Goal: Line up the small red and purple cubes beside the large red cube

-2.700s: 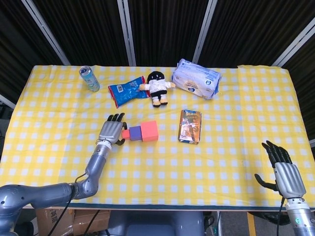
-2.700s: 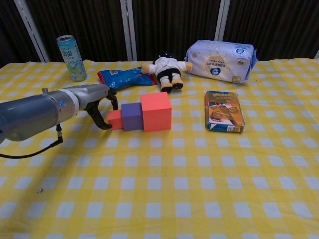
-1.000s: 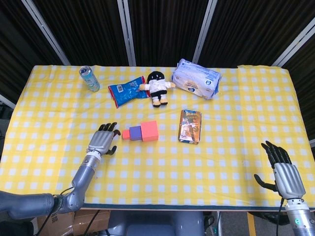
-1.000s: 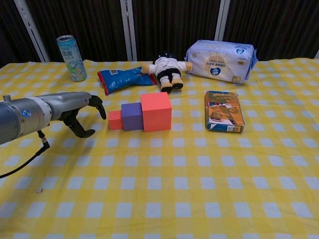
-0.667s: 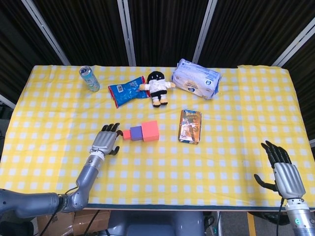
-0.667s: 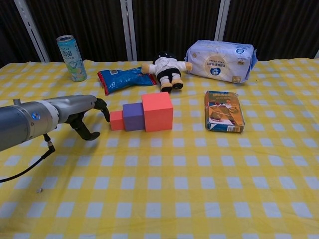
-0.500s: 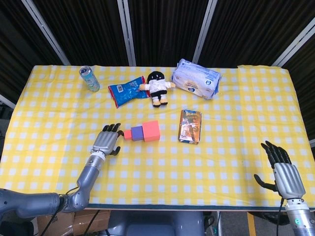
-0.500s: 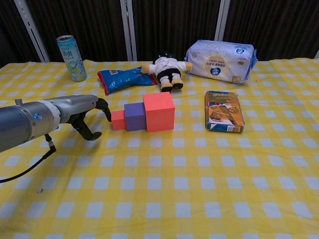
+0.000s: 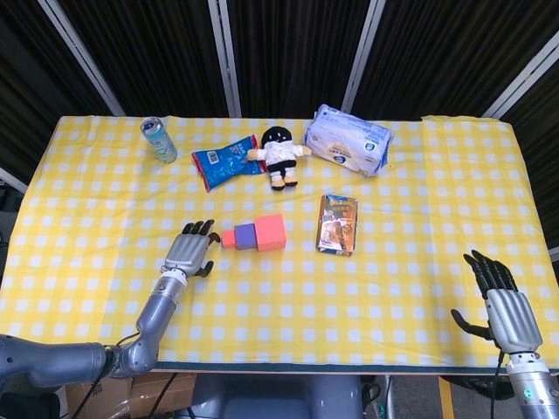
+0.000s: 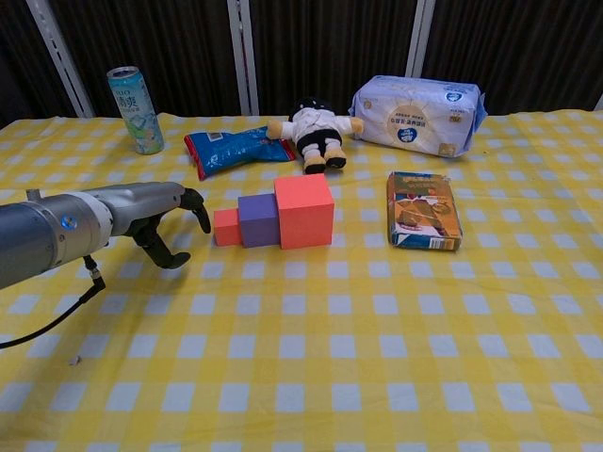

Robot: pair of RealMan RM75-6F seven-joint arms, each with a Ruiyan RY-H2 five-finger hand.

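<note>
The empty left hand (image 10: 170, 224), fingers loosely curled, sits just beside the small red cube (image 10: 227, 227); a careless nudge could skew the row against the small purple cube (image 10: 257, 220) and large red cube (image 10: 303, 211).

Bright, even overhead light, soft short shadows, sharp focus, dark backdrop, no glare.

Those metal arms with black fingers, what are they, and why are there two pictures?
They belong to a robot with two arms. One picture looks down from its head, the other looks forward from its chest. The left hand hovers beside the small red cube, holding nothing. That cube, the purple cube and the large red cube sit in a row on the yellow checked tablecloth. A can, snack bag, doll, tissue pack and small box lie around. The right hand waits empty.
</note>
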